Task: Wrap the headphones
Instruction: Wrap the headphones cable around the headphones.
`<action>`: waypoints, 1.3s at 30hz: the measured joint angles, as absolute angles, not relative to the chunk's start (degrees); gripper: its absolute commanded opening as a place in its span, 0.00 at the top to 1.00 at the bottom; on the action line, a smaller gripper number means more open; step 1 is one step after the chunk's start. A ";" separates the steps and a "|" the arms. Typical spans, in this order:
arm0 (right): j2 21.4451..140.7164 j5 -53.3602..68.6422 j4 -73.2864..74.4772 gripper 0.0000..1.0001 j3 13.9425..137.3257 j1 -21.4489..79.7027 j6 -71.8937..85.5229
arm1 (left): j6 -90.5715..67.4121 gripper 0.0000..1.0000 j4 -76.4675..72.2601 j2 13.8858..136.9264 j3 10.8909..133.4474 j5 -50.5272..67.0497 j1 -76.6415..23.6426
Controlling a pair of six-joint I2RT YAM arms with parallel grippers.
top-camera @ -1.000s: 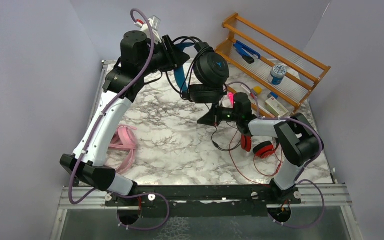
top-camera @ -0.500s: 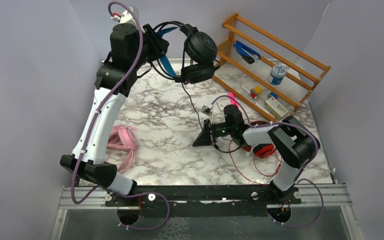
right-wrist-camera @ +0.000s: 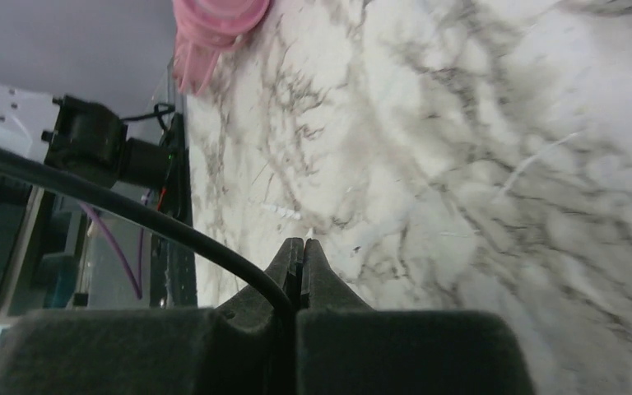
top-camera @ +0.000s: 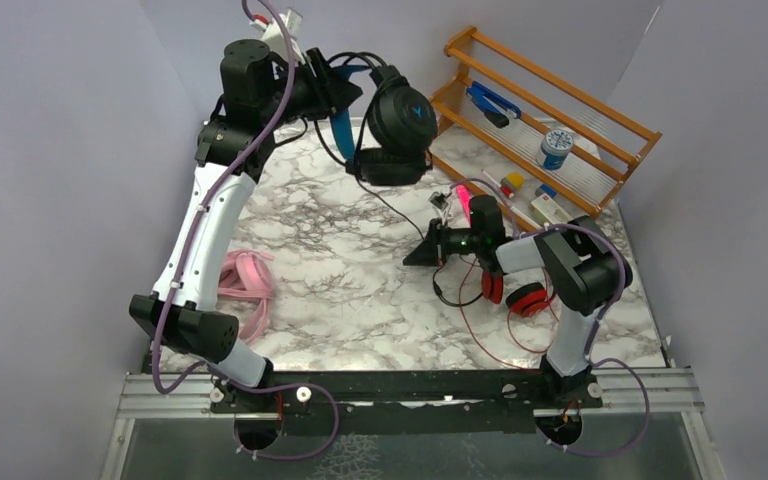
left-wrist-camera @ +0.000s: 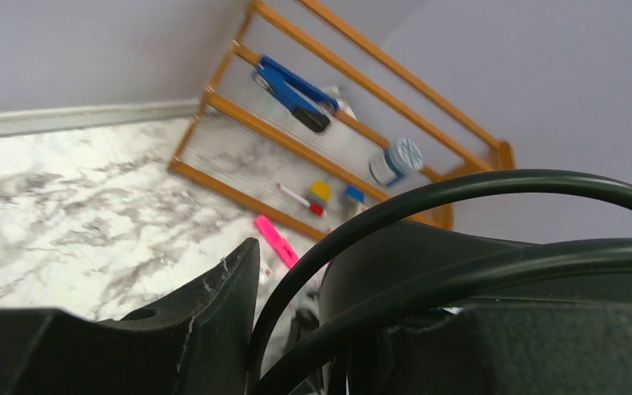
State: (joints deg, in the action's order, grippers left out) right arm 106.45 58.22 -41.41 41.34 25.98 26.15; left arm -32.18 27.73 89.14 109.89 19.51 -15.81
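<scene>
The black headphones [top-camera: 402,118] with the blue headband [top-camera: 343,128] hang in the air over the table's back edge. My left gripper [top-camera: 344,92] is shut on them at the band. In the left wrist view one of its fingers [left-wrist-camera: 206,321] shows beside an ear cup [left-wrist-camera: 461,271] and loops of black cable [left-wrist-camera: 354,226]. That cable [top-camera: 392,205] runs down to my right gripper [top-camera: 421,256], low over the table's middle right, which is shut on the cable [right-wrist-camera: 214,247]. The red headphones [top-camera: 522,297] lie by the right arm, the pink headphones [top-camera: 246,285] at the left.
A wooden rack [top-camera: 560,100] stands at the back right with a blue stapler, a small jar and small items on it. A pink highlighter [top-camera: 463,203] lies before it. A thin red cable [top-camera: 480,335] loops on the marble table [top-camera: 340,300] near the right arm's base.
My left arm has carried the black headphones slightly back and to the left. My right gripper swung forward with the cable, then came back toward the rack.
</scene>
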 measured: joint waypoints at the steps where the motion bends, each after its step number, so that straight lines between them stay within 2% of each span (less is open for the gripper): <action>1: 107.02 58.17 -41.15 1.00 42.13 24.73 26.59 | -30.81 1.00 27.05 88.73 108.73 23.11 -15.70; 5: 107.26 57.60 -39.03 1.00 46.15 20.99 27.03 | -23.90 1.00 28.23 85.01 101.51 30.13 -16.05; 9: 106.78 56.62 -33.15 1.00 51.51 18.15 26.87 | -15.51 1.00 33.01 78.19 92.05 26.26 -17.89; 15: 103.37 55.68 -15.18 1.00 62.74 14.28 24.32 | -8.12 1.00 38.59 73.69 80.79 0.56 -27.44; 20: 102.67 56.82 4.12 1.00 78.30 14.33 20.80 | -5.65 1.00 39.18 77.34 74.83 -19.90 -28.62; 24: 102.67 58.24 16.05 1.00 88.27 16.10 18.70 | -4.58 1.00 35.88 80.71 74.24 -29.28 -29.82; 28: 102.50 60.25 20.45 1.00 92.77 18.83 19.57 | -4.05 1.00 31.83 83.85 74.61 -34.72 -30.85; 33: 100.40 61.25 18.44 1.00 90.87 23.05 25.91 | -5.50 1.00 28.84 87.59 77.08 -42.28 -31.16; 39: 94.32 56.69 8.99 1.00 83.79 30.15 35.81 | -14.79 1.00 30.00 93.56 87.70 -46.78 -31.29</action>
